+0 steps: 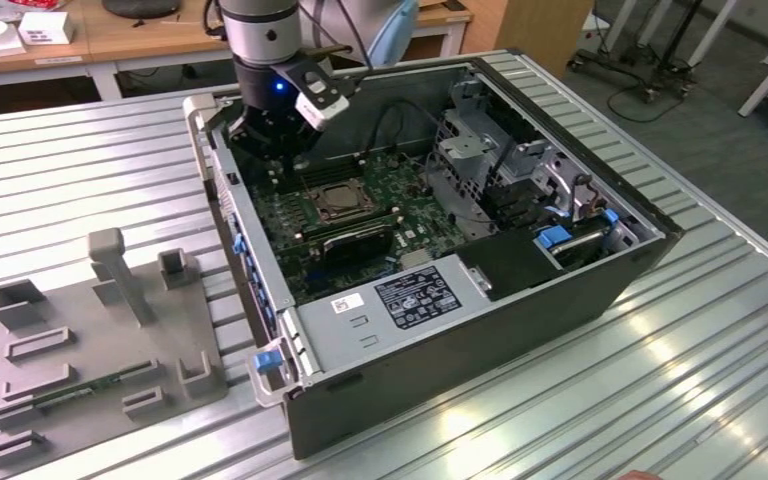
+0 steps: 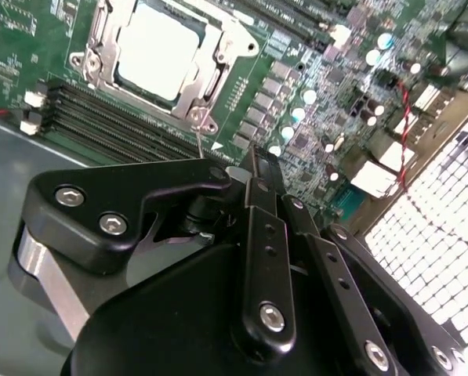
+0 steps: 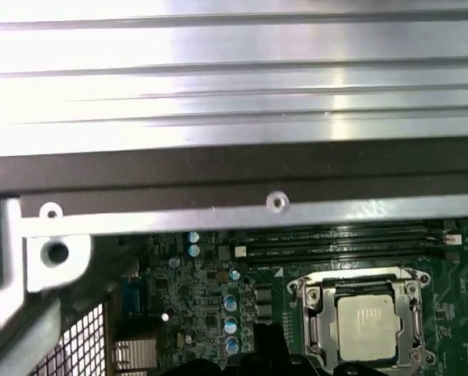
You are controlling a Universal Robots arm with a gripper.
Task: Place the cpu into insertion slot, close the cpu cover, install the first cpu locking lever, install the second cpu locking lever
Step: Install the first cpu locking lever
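Already the cpu [image 3: 365, 319] lies flat in the insertion slot [image 1: 312, 205] on the green circuit board [image 2: 328, 117]. The cpu cover [image 2: 218, 59] is closed over it, its window framing the pale metal face. The gripper [image 1: 267, 135] hangs over the board, near the slot but apart from it. In the second wrist view its jaws are drawn close together with nothing seen between them. A thin metal lever [image 2: 200, 135] shows between their tips and the cover's corner. The open computer case [image 1: 531, 300] lies on the ribbed tabletop [image 1: 704, 380], with a grey fixture [image 1: 104, 330] beside it.
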